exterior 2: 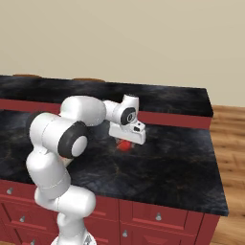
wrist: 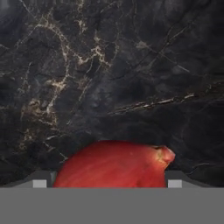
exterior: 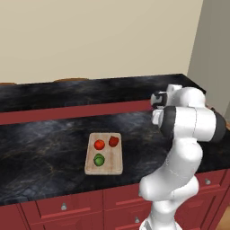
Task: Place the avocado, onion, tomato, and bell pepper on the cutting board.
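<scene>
The pale wood cutting board (exterior: pixel 105 169) lies on the dark counter, left of the arm. On it sit the orange-red tomato (exterior: pixel 99 144), the deep red bell pepper (exterior: pixel 113 141) and the green avocado (exterior: pixel 99 159). To the board's right, my gripper (exterior 2: pixel 125 142) points down over the counter. The pinkish-red onion (exterior 2: pixel 125 145) sits right under the hand. In the hand view the onion (wrist: pixel 114 165) spans the whole space between the two fingertips (wrist: pixel 40 183) of the gripper (wrist: pixel 107 181), which is shut on it.
The black marble counter (exterior 2: pixel 172 162) runs on to the right, ending at an edge over wooden floor (exterior 2: pixel 232 158). A raised red-fronted back ledge (exterior: pixel 67 110) runs behind the work area. Red drawers (exterior: pixel 63 206) lie below the front edge.
</scene>
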Available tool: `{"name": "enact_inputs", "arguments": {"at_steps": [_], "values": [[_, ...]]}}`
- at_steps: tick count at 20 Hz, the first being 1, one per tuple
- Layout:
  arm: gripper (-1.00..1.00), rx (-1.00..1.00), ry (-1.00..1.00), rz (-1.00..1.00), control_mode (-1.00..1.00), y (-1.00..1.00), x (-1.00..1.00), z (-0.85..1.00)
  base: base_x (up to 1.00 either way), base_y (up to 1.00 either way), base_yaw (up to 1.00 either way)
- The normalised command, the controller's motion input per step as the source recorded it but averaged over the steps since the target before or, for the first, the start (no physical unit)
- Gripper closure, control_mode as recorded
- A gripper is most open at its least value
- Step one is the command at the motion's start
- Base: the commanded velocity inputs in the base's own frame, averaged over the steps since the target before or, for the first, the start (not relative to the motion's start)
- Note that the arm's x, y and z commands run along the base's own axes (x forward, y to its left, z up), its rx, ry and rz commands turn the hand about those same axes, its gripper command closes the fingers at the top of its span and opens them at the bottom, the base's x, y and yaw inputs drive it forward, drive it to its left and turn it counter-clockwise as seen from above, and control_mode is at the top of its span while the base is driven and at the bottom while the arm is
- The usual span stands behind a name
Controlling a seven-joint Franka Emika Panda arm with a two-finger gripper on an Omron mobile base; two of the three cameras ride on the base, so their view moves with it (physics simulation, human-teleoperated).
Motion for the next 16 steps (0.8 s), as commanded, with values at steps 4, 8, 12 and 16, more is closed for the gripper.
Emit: {"name": "enact_inputs", "arguments": {"at_steps": [4,8,12,16], "values": [[1.0,0.0,-0.1,0.02,-1.0,0.41,-0.56,0.83,0.0,0.0,0.0],[1.0,0.0,-0.12,0.04,-1.0,0.57,-0.61,0.68,0.0,0.0,0.0],[1.0,0.0,-0.13,0.04,-1.0,0.63,-0.74,0.44,0.0,0.0,0.0],[1.0,0.0,-0.08,0.02,-1.0,0.7,-0.55,0.35,0.0,0.0,0.0]]}}
